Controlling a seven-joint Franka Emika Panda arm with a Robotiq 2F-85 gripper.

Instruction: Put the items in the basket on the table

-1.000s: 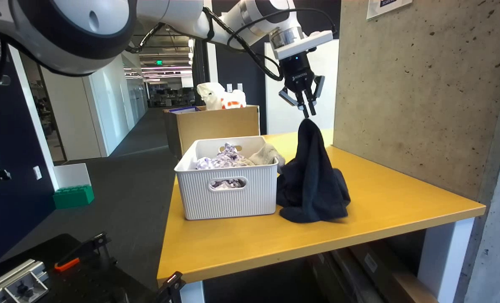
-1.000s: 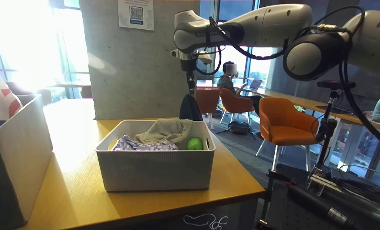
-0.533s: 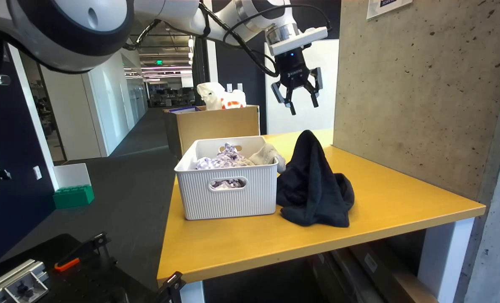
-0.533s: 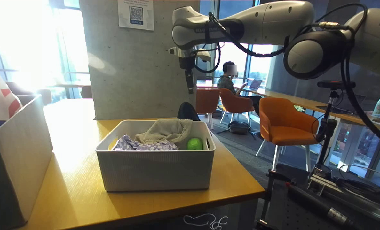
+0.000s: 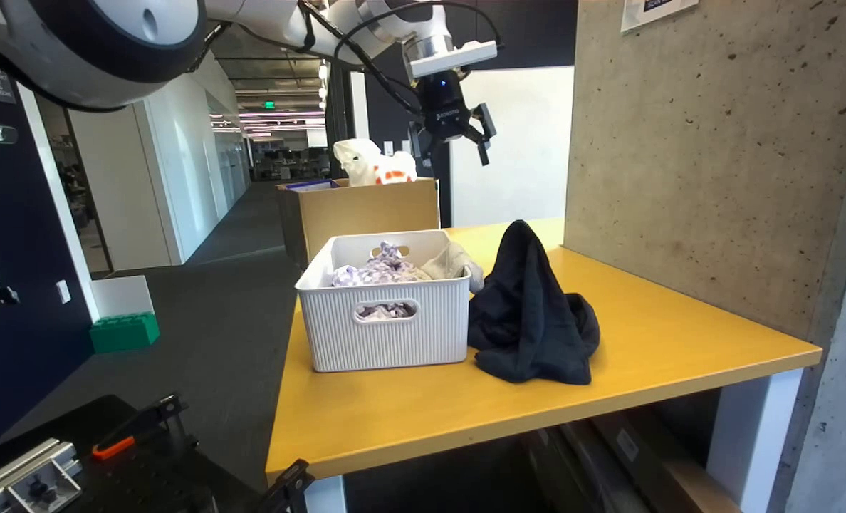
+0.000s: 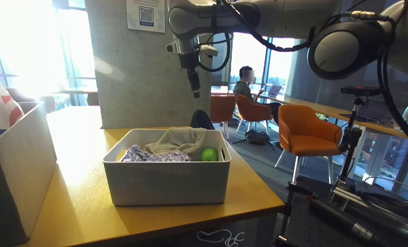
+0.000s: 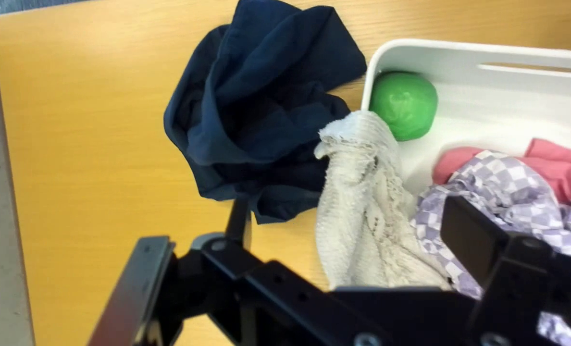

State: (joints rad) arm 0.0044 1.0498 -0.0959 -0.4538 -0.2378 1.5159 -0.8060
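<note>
Dark blue cloth (image 5: 530, 320) lies heaped on the desk (image 5: 679, 328), outside the white basket (image 5: 387, 349) and just beside it. In an exterior view it rises to a blunt peak (rather like a small tent), with its lower folds spread over the desk top; seen from another side, its dark tip shows behind the basket's rim.

The basket stands upright near the desk's edge, a slot handle cut in its end wall. Inside it, the wrist view shows a green ball (image 7: 405, 105) tucked into a corner, a bunched purple-and-white checked cloth (image 7: 521, 187), and a pink cloth (image 7: 566, 168) partly covered by the checked one. A pale beige cloth (image 7: 362, 230) lies across the rim, part within and part hanging outside, on the side of the dark blue cloth; whether those two touch, I cannot tell.

The gripper (image 5: 456, 164) hangs above all this, apart from it, its jaws released and spread wide. In the wrist view one jaw overlaps the lower hem of the dark blue cloth (only as the camera sees it), the other the checked cloth.

A cardboard box (image 5: 369, 210) stands apart from the basket, a white plastic bag (image 5: 359, 160) poking out of its top. Beside the desk rises a concrete pillar (image 5: 701, 185) with a poster (image 6: 146, 15) on it. Farther off, a person (image 6: 242, 87) sits in an orange chair (image 6: 255, 108) near a laptop (image 6: 274, 90).
</note>
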